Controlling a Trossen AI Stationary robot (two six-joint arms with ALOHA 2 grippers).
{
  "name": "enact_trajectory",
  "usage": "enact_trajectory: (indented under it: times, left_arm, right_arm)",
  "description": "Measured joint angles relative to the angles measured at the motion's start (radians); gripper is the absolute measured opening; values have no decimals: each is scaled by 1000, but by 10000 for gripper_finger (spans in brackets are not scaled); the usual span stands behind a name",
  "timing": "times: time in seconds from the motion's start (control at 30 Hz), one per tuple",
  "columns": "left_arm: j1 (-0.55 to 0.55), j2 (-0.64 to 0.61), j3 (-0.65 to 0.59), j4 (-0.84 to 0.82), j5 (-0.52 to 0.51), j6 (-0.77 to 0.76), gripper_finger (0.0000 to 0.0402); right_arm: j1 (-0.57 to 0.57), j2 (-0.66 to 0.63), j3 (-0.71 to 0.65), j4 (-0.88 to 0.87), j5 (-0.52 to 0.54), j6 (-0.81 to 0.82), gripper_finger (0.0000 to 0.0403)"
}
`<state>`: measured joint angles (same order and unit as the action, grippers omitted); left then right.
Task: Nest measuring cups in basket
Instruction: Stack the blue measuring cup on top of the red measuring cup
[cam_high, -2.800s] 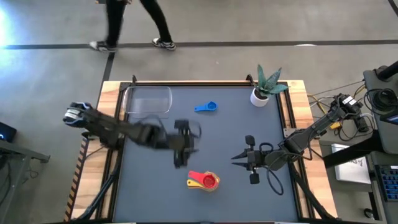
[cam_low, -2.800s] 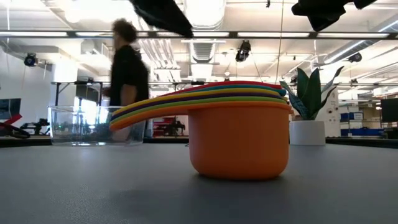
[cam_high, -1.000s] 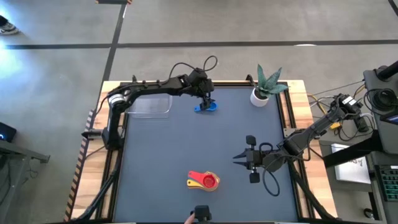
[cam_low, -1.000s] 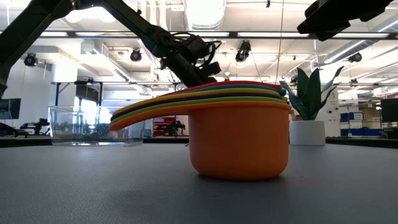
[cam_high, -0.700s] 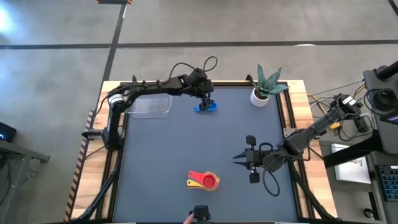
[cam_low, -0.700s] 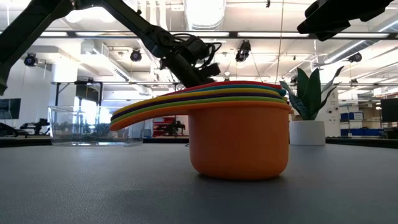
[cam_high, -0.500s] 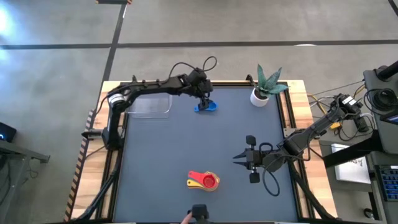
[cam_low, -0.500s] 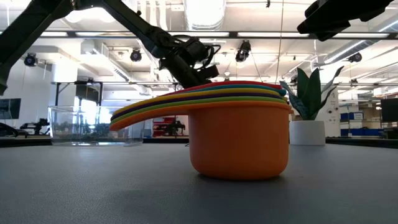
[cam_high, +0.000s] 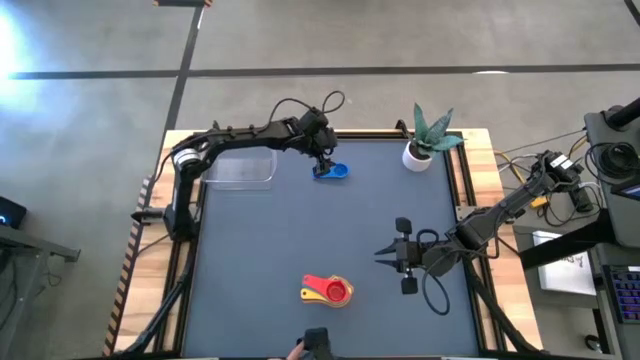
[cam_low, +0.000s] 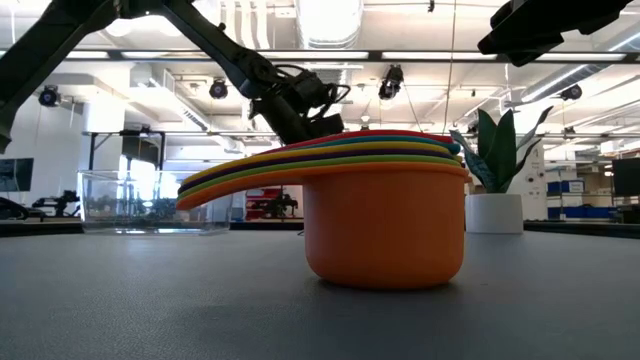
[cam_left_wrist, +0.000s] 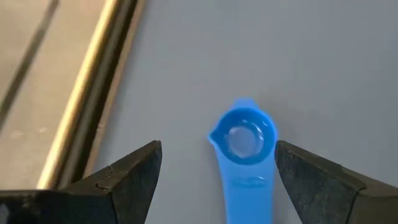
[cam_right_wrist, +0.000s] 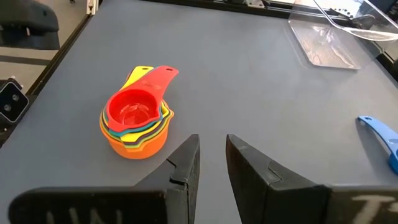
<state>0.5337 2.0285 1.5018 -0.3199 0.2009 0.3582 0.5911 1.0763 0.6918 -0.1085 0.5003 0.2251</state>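
Blue cup (cam_left_wrist: 244, 138), orange-based stack (cam_right_wrist: 138, 121)

Grey concrete floor (cam_high: 400, 40) with dark seam lines. Grey-topped table (cam_high: 260, 260), wooden edges. Bright ceiling strip lights (cam_low: 320, 15), exposed ducts overhead.

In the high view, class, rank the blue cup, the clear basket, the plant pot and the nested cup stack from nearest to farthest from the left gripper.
From the left gripper:
1. Blue cup, directly beneath.
2. Clear basket, far-left corner.
3. Plant pot, far right.
4. Nested cup stack, near edge.
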Motion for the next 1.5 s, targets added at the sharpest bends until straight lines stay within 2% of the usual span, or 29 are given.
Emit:
enact_trajectory:
  times: [0.47,1.5]
  left_arm:
    - [-9,0,-132,57,9,52,295]
    - [-10,0,-203,110,-42,49,295]
  right_arm:
    - [0,0,0,2,1,-2,68]
    - [0,0,-1,17,26,12,68]
